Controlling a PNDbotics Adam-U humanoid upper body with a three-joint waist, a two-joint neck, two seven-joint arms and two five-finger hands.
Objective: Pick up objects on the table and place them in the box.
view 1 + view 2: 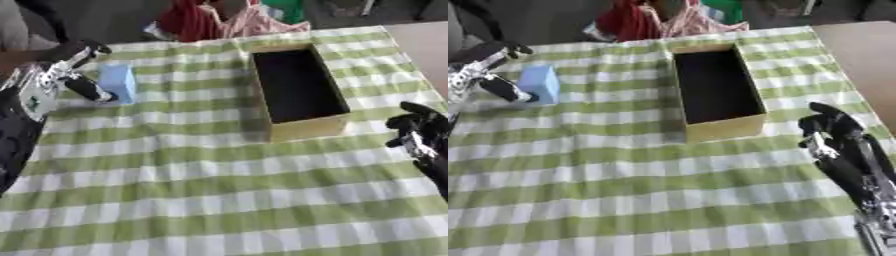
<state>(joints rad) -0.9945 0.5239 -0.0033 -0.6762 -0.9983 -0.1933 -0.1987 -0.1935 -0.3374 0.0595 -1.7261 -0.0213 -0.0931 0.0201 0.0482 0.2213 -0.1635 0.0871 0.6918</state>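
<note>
1. The surface was covered with a green and white checked cloth.
2. An open cardboard box with a dark inside stood on the cloth toward the far right, and nothing could be made out inside it.
3. A light blue block stood on the cloth at the far left, well apart from the box.
4. The left hand was at the block's left side, with a dark thumb or finger lying against the block's lower left face and other fingers above it near the top; whether it had hold of the block could not be told.
5. The right hand was at the right edge, near the box but not touching it, its fingers loosely bent and holding nothing.
</note>
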